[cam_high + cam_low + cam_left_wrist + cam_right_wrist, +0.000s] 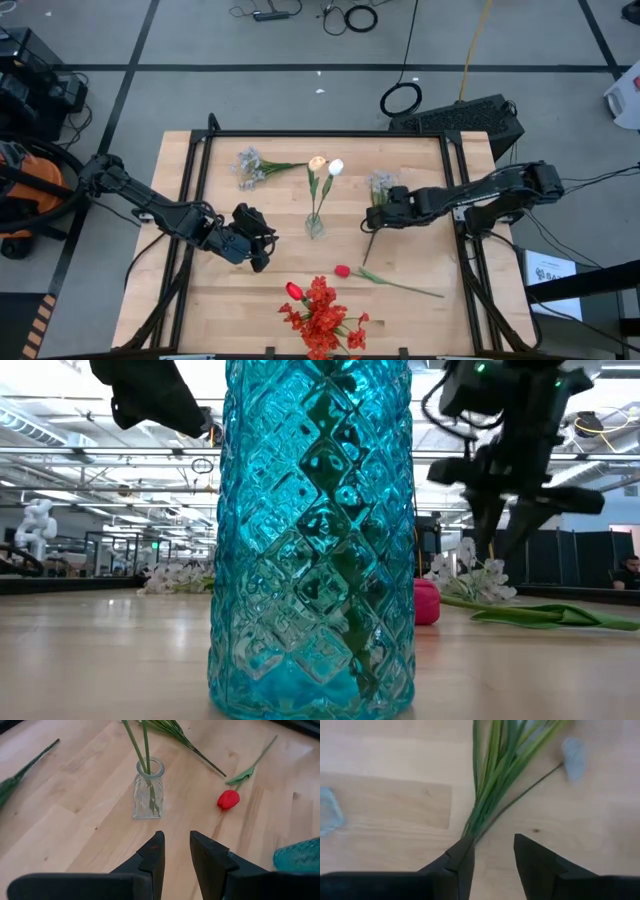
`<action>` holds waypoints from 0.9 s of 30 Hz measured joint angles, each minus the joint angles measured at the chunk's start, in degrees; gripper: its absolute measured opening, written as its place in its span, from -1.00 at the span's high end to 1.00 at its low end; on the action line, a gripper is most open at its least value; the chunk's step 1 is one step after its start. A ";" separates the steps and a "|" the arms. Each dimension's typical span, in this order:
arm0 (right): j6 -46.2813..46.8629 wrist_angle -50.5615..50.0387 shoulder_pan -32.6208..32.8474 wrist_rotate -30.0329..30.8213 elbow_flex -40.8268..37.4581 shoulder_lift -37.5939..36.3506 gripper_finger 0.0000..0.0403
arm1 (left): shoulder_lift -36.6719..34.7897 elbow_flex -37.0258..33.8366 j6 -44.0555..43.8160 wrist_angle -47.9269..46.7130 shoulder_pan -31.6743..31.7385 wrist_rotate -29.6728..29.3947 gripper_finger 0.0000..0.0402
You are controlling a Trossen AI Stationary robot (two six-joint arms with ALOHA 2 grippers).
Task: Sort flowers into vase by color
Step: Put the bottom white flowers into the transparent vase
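A clear glass vase (315, 225) stands mid-table with a peach and a white tulip in it. Red blooms (320, 315) stand in a blue vase (310, 540) at the near edge. A red tulip (342, 270) lies flat on the table. One pale spray (381, 185) lies at the right. My right gripper (492, 850) hovers open over its green stems (490, 785), pointing down. My left gripper (177, 850) is open and holds nothing, left of the clear vase (148, 790) and slanting down toward it. My right gripper has one fingertip (465, 845) right at the point where the spray's stems (472, 827) run together. The stems lie on the table and none is between the fingers. I cannot tell whether the fingertip touches them.
A second pale spray (250, 168) lies at the far left of the table. The red tulip's stem and leaf (540, 617) stretch toward the right near corner. Bare wood lies between the clear vase and the left gripper.
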 joint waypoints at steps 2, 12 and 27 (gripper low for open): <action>0.28 2.90 -0.01 -1.44 0.00 2.32 0.37 | 0.00 0.00 0.99 -0.01 0.05 0.02 0.52; 3.20 8.26 -0.07 -3.59 0.00 11.41 0.38 | 0.00 0.00 1.68 -0.17 1.18 2.00 0.52; 4.72 13.54 -0.11 -5.57 -0.09 12.63 0.38 | 0.00 -0.02 2.14 -5.51 1.98 3.42 0.52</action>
